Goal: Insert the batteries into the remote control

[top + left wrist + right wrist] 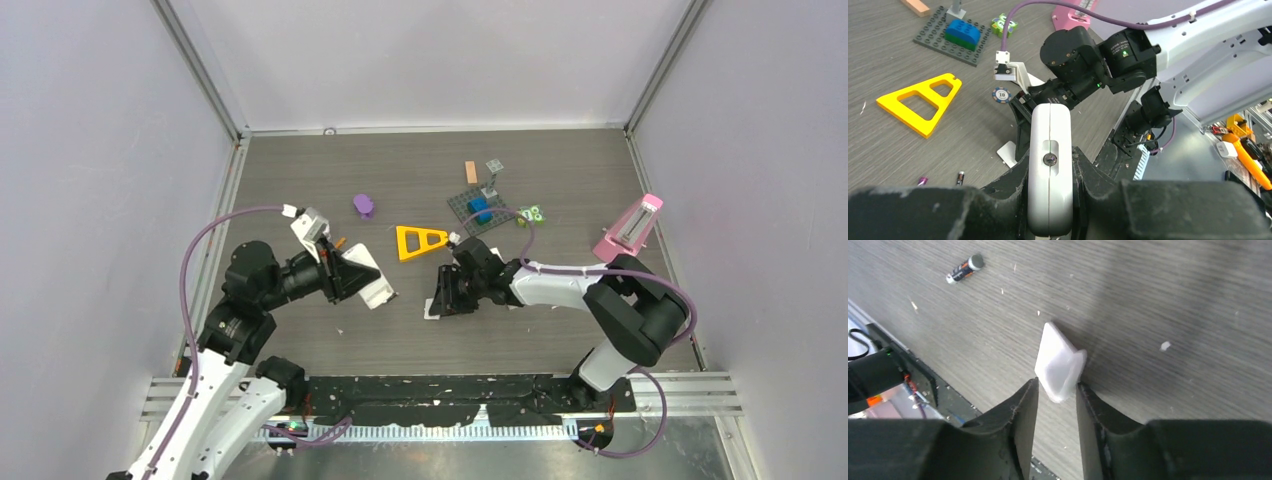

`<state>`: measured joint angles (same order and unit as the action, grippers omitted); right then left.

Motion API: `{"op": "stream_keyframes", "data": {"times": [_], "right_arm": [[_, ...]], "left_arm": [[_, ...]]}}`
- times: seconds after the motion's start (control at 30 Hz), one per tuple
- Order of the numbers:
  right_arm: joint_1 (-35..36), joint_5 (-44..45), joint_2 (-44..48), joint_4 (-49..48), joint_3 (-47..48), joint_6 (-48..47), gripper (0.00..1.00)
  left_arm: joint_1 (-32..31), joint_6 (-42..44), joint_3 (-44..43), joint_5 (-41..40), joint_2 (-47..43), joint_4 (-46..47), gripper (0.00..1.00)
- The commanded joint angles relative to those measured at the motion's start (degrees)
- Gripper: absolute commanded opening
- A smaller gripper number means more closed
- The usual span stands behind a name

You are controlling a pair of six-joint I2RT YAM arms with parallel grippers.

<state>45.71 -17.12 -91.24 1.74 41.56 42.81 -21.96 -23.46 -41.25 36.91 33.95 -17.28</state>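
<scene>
The left gripper [1050, 166] has its jaws clamped on the remote control [1049, 145], a slim white slab seen edge-on, with a seam and one screw, to the left of the yellow triangle [923, 102]; on the near side of that triangle two tiny batteries lie on the surface [893, 145], a purple battery [922, 180] beside a dark battery [960, 177]; the right gripper [1057, 390], near the triangle's right, is opening its narrow jaws at a small white cover [1060, 362] on the table.
</scene>
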Motion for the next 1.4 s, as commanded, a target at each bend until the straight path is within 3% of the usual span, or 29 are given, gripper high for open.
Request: {"op": "stream_keyframes", "data": {"times": [0.0, 0.13, 0.27, 0.37, 0.53, 0.73, 1.27, 1.37], "right_arm": [[-0.19, 8.29, 1.54, 7.53, 2.12, -3.50, 0.49], [-0.21, 12.62, 4.43, 13.13, 3.33, -4.25, 0.68], [-0.19, 12.92, 9.93, 15.01, 3.90, -6.38, 0.73], [0.11, 7.70, 16.85, 12.02, 2.97, -11.37, 0.73], [2.72, -10.76, 27.53, 0.24, 2.13, -18.91, 0.75], [9.28, -13.14, 31.78, -4.98, 8.05, -22.19, 0.89], [15.20, -7.59, 24.53, -8.30, 12.92, -21.33, 0.89], [15.36, -8.88, 23.26, -9.51, 13.24, -19.99, 0.82]], "left_arm": [[0.13, 1.81, -1.39, 2.93, 0.35, -0.60, 0.00], [0.16, 1.13, -1.38, 2.70, 2.28, -1.66, 0.00], [0.09, 0.62, -0.91, 2.89, 3.68, -2.01, 0.00], [0.15, 1.53, -1.04, 4.30, 4.77, -2.65, 0.00], [0.03, 2.61, -2.15, 9.87, 5.51, -3.04, 0.00], [-0.19, 1.92, -0.60, 16.60, 2.59, 2.16, 0.00], [-0.28, -10.90, 0.35, 26.40, 1.05, 18.76, 0.00], [-0.28, -14.40, 1.17, 26.96, 1.40, 23.14, 0.00]]}}
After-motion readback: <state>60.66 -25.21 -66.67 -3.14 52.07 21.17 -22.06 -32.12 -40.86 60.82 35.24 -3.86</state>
